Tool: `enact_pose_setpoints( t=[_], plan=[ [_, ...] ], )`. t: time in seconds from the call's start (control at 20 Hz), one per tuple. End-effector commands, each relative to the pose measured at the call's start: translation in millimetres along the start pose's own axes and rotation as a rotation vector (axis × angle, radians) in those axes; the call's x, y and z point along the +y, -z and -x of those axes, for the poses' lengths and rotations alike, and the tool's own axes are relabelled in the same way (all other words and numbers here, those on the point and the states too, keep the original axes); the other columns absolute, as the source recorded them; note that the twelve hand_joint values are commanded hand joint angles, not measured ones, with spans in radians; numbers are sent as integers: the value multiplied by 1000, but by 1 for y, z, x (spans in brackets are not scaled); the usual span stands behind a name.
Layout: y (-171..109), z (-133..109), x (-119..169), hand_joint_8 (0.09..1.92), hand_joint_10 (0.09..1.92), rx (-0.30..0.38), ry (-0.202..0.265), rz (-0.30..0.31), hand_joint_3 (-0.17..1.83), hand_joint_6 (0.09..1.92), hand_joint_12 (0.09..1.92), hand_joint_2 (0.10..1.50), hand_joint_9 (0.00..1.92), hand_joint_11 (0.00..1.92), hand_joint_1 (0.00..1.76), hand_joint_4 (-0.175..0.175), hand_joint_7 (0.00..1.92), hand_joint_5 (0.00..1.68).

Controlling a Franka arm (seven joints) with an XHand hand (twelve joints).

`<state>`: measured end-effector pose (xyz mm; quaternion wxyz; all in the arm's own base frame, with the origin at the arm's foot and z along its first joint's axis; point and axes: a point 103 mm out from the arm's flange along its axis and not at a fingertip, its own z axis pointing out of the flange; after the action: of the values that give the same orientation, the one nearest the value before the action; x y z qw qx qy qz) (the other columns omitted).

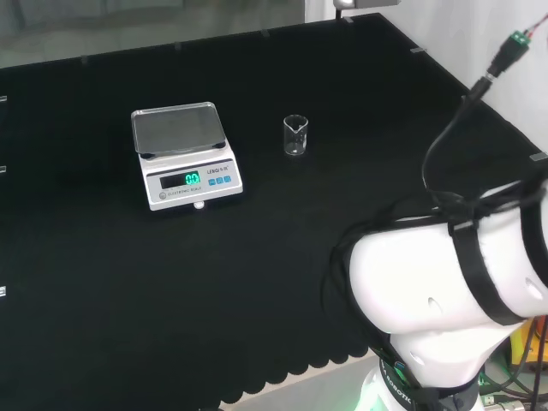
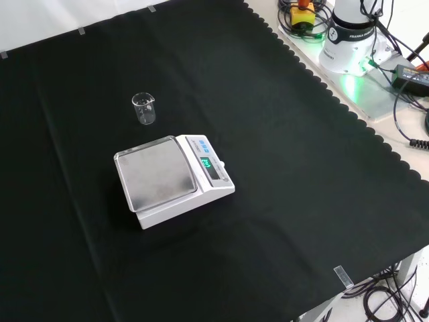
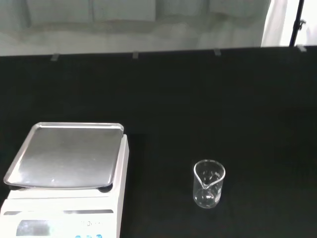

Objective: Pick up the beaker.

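Though upright, beaker (image 1: pixel 294 135) beside scale (image 1: pixel 185 157)

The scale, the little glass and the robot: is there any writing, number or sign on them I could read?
Some of it can be read.
Display of the scale: lit green digits, reading 0.0.
Front panel of the scale: small print beside the display, too small to read.
beaker: no readable marks on the glass.
arm's base: a dark band with print, too small to read.

My non-task items: white digital scale (image 1: pixel 186 157) on the black-clothed worktop (image 1: pixel 257 257), steel pan (image 2: pixel 155 180) bare, its lit green display (image 1: pixel 192 179) on the scale's front face.
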<state>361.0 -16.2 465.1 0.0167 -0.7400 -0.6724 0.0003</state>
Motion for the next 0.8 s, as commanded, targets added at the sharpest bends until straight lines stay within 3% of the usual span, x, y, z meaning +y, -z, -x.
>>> enact_pose_setpoints(
  t=[0.05,0.3,0.8],
  plan=[
    [-73,38,76,341,533,58,-25,-46,-84,87,1478,1155,0,0,251,-129,0,140],
    [-99,48,97,347,537,65,-31,-76,-86,87,1478,1151,0,0,268,-129,0,148],
    [-154,43,141,364,551,82,-13,-168,-90,87,1479,1143,0,0,296,-128,0,166]
  ],
)
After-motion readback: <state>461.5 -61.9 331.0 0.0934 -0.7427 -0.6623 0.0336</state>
